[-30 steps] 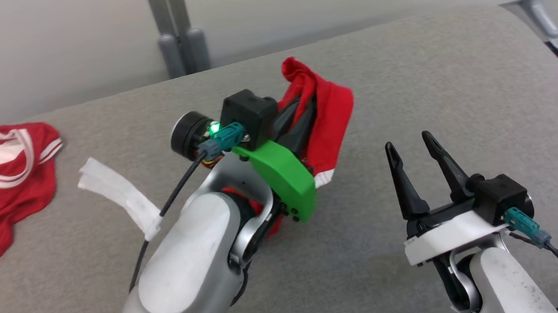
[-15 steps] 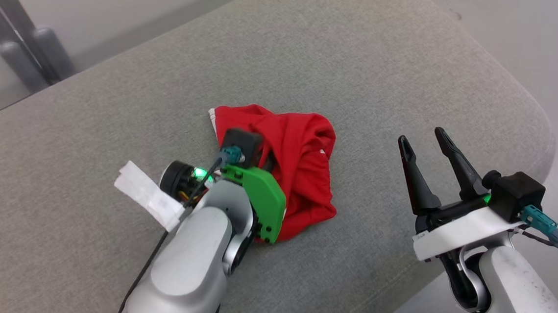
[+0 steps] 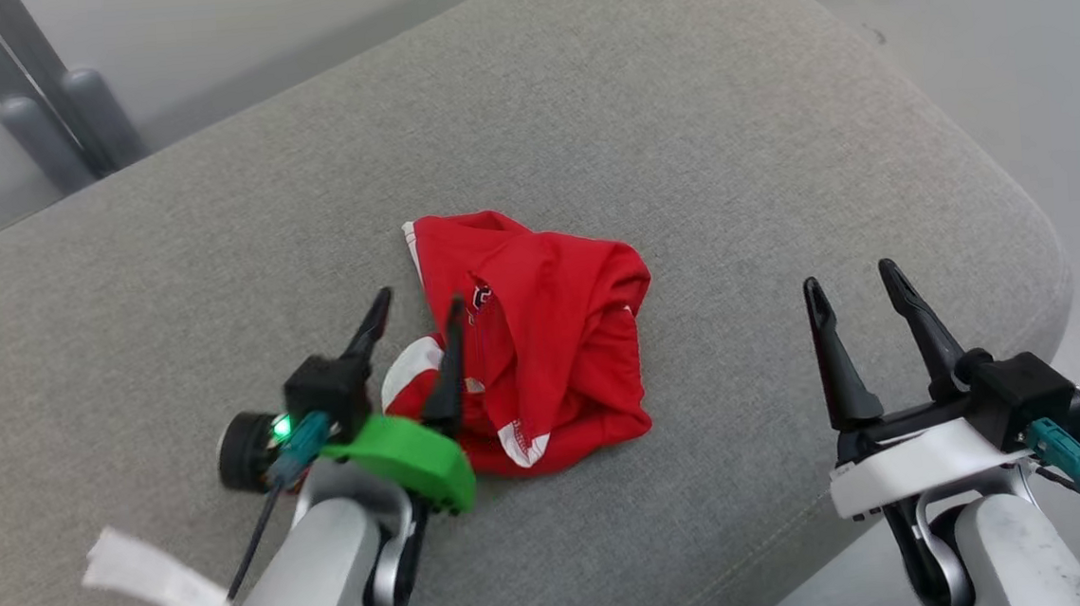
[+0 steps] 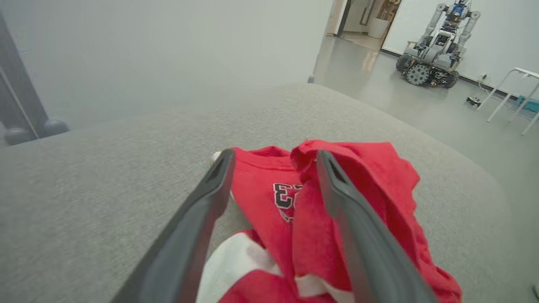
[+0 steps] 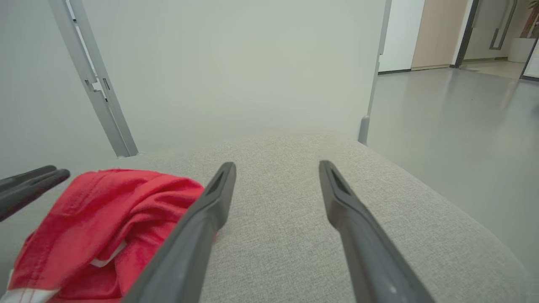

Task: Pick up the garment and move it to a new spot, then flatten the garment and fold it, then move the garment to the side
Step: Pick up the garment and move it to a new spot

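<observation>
The garment (image 3: 552,340) is a red jersey with white trim, lying crumpled in a heap on the grey cushion (image 3: 681,141). My left gripper (image 3: 417,313) is open at the heap's left edge; its right finger lies over the fabric and nothing is pinched. In the left wrist view, the garment (image 4: 379,189) shows dark printed numbers and spreads between and to the right of the left gripper's (image 4: 274,155) spread fingers. My right gripper (image 3: 850,279) hovers open and empty to the right of the heap. In the right wrist view, the right gripper (image 5: 276,165) sits over bare cushion, with the garment (image 5: 113,198) at the left.
The cushion's rounded edge (image 3: 1018,212) drops to the floor on the right. Grey metal posts (image 3: 60,99) stand behind at the upper left. A white tag (image 3: 155,577) hangs from my left arm's cable. Another robot (image 4: 438,46) stands far off across the room.
My left gripper has come down, opened and let go of the garment. The garment now rests on the cushion. The head camera swung right earlier; the right gripper has moved too.
</observation>
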Available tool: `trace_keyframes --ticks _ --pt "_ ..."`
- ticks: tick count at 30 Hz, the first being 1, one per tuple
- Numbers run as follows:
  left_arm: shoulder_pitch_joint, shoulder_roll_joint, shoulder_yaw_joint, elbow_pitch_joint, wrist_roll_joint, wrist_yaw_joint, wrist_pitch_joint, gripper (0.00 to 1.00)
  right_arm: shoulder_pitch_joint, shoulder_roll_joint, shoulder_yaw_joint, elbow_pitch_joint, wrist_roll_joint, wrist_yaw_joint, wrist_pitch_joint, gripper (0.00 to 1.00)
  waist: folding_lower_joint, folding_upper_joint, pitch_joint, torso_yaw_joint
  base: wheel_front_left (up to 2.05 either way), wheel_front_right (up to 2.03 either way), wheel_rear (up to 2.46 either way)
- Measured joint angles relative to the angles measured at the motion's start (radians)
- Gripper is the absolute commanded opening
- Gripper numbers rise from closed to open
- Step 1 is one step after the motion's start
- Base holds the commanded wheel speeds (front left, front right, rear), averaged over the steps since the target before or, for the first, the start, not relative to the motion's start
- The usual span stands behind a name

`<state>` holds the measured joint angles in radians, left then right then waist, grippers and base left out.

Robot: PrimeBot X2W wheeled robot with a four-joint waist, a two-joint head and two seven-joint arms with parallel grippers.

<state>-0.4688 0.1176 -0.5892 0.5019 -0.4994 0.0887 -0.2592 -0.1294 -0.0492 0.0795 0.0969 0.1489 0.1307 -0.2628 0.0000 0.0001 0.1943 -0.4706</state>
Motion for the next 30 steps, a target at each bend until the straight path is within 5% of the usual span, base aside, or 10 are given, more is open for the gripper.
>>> trace_keyframes --ticks 4,7,18,30 --pt "0.235 0.060 0.150 -0.230 0.024 0.072 -0.003 1.00 0.043 -0.021 -0.037 -0.026 -0.032 0.000 0.000 1.00 0.0000 0.0000 -0.040 0.041 0.00 0.00 0.00" --pt "0.385 0.076 0.239 -0.333 0.059 0.069 -0.003 1.00 0.075 -0.054 -0.063 -0.040 -0.043 0.000 0.000 1.00 0.0000 0.0000 -0.070 0.087 0.00 0.00 0.00" --pt "0.620 -0.008 0.496 -0.344 0.170 -0.148 -0.005 1.00 0.188 -0.086 -0.126 -0.021 -0.060 0.000 0.000 1.00 0.0000 0.0000 -0.162 0.321 0.00 0.00 0.00" --pt "0.707 -0.056 0.619 -0.366 0.244 -0.216 -0.005 1.00 0.237 -0.064 -0.135 0.026 -0.059 0.000 0.000 1.00 0.0000 0.0000 -0.265 0.488 0.00 0.00 0.00"
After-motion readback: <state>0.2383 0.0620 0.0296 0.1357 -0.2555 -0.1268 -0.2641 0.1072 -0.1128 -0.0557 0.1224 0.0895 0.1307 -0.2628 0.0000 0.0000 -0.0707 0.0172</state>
